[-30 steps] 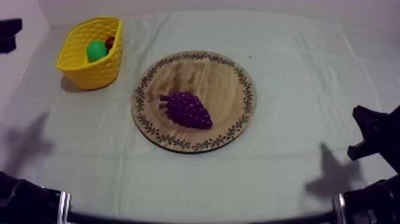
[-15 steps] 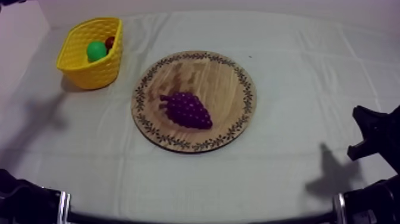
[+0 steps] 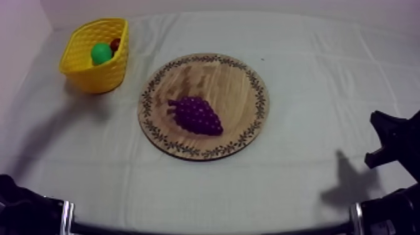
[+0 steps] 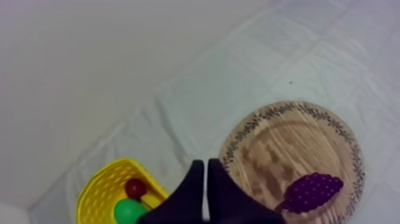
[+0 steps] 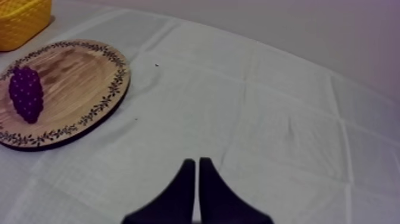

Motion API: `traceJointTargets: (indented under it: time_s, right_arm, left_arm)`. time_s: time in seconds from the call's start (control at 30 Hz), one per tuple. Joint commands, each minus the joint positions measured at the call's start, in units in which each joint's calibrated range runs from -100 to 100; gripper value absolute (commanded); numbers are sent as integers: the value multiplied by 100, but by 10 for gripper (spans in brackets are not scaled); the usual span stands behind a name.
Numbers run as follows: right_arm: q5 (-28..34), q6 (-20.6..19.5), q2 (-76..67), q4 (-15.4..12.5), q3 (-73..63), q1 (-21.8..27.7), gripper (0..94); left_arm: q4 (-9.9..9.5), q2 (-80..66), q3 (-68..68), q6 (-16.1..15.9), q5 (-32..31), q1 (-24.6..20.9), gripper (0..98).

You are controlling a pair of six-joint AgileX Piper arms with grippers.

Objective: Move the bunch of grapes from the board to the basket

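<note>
A purple bunch of grapes (image 3: 195,115) lies on the near left part of the round wooden board (image 3: 212,78) in the middle of the table. The yellow basket (image 3: 103,76) stands at the far left. My left gripper (image 4: 205,173) is shut on nothing, high above the cloth between the basket (image 4: 95,187) and the board (image 4: 280,143), with the grapes (image 4: 309,192) off to its side. My right gripper (image 5: 197,170) is also shut and holds nothing; it hangs over bare cloth, well away from the board (image 5: 71,71) and the grapes (image 5: 27,92).
Inside the basket lie a green fruit (image 3: 100,52) and a small red fruit (image 3: 115,44). My right arm (image 3: 389,142) sits low at the table's right edge. Bare cloth surrounds the board on all sides.
My left gripper has left the upper left corner of the top view, and its shadow has slid right across the cloth toward the basket. The right arm and the grapes have not moved.
</note>
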Motion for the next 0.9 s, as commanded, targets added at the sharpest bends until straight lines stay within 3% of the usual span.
traceJointTargets:
  time_s: [0.0,0.23,0.63,0.73,0.87]
  right_arm:
    - [0,-2,-1,1,-3,2,4]
    - [0,-2,-1,1,-3,2,4]
    - [0,-2,-1,1,-3,2,4]
    - [0,-2,-1,1,-3,2,4]
    - [0,-2,-1,1,-3,2,4]
  left_arm:
    - [-2,163,-71,-3,-4,104,0]
    - [-24,559,-382,-56,76,239,0]
    - [-277,705,-158,-258,454,337,4]
    - [-290,689,-134,-253,662,370,78]
    - [-296,640,-85,-185,977,442,312]
